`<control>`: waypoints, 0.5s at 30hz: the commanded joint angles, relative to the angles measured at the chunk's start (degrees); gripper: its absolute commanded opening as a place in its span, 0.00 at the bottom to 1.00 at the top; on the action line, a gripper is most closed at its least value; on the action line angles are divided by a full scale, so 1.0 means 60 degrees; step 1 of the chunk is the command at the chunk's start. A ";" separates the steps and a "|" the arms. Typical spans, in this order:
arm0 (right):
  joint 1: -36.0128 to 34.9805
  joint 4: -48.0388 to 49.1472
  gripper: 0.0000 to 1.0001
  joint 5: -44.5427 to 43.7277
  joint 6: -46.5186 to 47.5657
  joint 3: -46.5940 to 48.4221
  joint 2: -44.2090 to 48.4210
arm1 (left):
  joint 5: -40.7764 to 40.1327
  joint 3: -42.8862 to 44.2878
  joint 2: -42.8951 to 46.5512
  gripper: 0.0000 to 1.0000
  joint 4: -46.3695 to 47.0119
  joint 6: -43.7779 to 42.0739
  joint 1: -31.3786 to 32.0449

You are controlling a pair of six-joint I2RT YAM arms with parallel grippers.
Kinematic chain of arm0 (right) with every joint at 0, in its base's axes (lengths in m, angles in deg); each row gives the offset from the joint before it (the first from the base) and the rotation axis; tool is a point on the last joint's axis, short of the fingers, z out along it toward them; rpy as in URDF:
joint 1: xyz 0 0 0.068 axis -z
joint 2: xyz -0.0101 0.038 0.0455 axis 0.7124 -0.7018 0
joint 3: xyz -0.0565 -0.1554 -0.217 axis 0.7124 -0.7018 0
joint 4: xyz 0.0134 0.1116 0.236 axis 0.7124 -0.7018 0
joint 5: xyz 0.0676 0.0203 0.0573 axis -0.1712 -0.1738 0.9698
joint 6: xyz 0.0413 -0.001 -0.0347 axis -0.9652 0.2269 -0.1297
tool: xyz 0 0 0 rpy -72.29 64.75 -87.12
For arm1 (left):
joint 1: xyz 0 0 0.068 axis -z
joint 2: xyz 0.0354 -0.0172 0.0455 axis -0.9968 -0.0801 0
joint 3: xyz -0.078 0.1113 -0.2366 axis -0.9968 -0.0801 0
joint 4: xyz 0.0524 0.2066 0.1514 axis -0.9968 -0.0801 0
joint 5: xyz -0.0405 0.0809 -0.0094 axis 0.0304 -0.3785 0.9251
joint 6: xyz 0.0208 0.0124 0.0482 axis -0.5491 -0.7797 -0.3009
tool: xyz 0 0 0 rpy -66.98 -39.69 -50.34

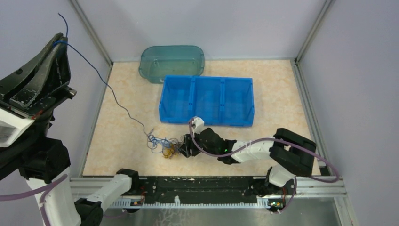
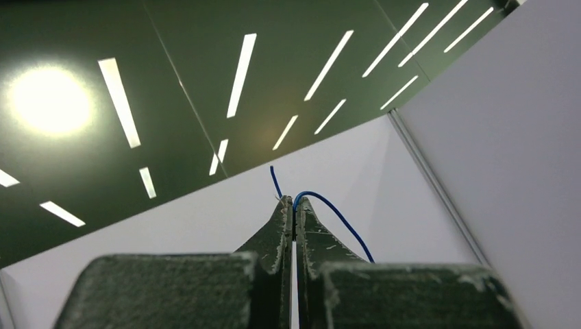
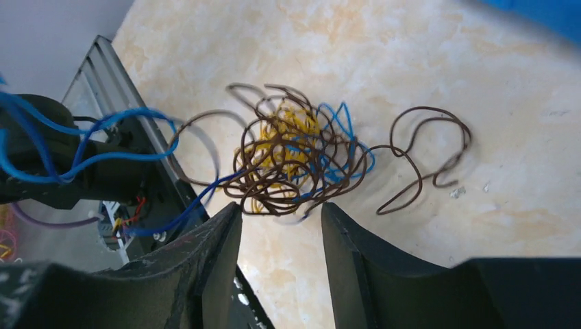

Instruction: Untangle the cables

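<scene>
Left arm's black fingers (image 2: 286, 223): shut tight, tips pinching a thin blue wire (image 2: 334, 214). A short free end pokes up past the tips. These fingers sit high up by the left wall. From there the blue wire slants down, slightly kinked, to the desk, where it joins the clump.

Right arm's black fingers (image 3: 223, 236): parted to a moderate gap, gripping nothing. They are low over the desk, and the near edge of the clump lies just at the gap between the tips. Cannot tell whether they touch it.

Tangled clump of thin wires (image 3: 291, 161): dark brown loops wound round a yellow core, with blue strands threaded through. One brown loop (image 3: 425, 154) trails out sideways, flat on the desk.

The clump lies on the beige marbled desk (image 1: 282, 94), near the front edge and left of centre. It is in front of the blue three-compartment plastic bin (image 1: 207, 101) and apart from it. A translucent teal plastic tub (image 1: 171, 61) stands behind the bin.
</scene>
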 commanded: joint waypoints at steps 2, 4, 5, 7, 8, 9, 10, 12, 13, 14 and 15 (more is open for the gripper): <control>-0.0182 -0.0504 0.63 -0.0296 0.0933 0.0303 0.2467 | 0.0679 -0.1007 0.0409 0.00 -0.0114 0.0408 -0.0347; -0.0189 -0.1050 0.75 -0.0075 0.1354 0.0625 0.3205 | 0.0781 -0.1390 0.0558 0.00 0.0008 0.0379 -0.0473; -0.0204 -0.1304 0.78 0.0078 0.1560 0.0847 0.3481 | 0.0798 -0.1502 0.0592 0.00 0.0065 0.0400 -0.0498; -0.0252 -0.1769 0.84 0.0435 0.1981 0.1582 0.3795 | 0.0900 -0.1605 0.0602 0.00 0.0064 0.0449 -0.0529; -0.0314 -0.1981 0.85 0.0609 0.2209 0.1925 0.3818 | 0.0985 -0.1609 0.0583 0.00 0.0031 0.0513 -0.0540; -0.0397 -0.2154 0.86 0.0777 0.2434 0.2325 0.3786 | 0.1076 -0.1608 0.0561 0.00 -0.0011 0.0572 -0.0545; -0.0490 -0.2297 0.86 0.0870 0.2669 0.2717 0.3711 | 0.1157 -0.1626 0.0542 0.00 -0.0060 0.0627 -0.0558; -0.0623 -0.2526 0.87 0.1076 0.3006 0.3439 0.3457 | 0.1346 -0.1687 0.0542 0.00 -0.0097 0.0736 -0.0584; -0.0655 -0.2552 0.87 0.1103 0.3086 0.3764 0.3300 | 0.1398 -0.1707 0.0539 0.00 -0.0131 0.0794 -0.0598; -0.0663 -0.2542 0.87 0.1116 0.3148 0.4051 0.3150 | 0.1444 -0.1712 0.0539 0.00 -0.0171 0.0836 -0.0618; -0.0669 -0.2517 0.87 0.1148 0.3238 0.4337 0.2989 | 0.1480 -0.1707 0.0526 0.00 -0.0194 0.0876 -0.0644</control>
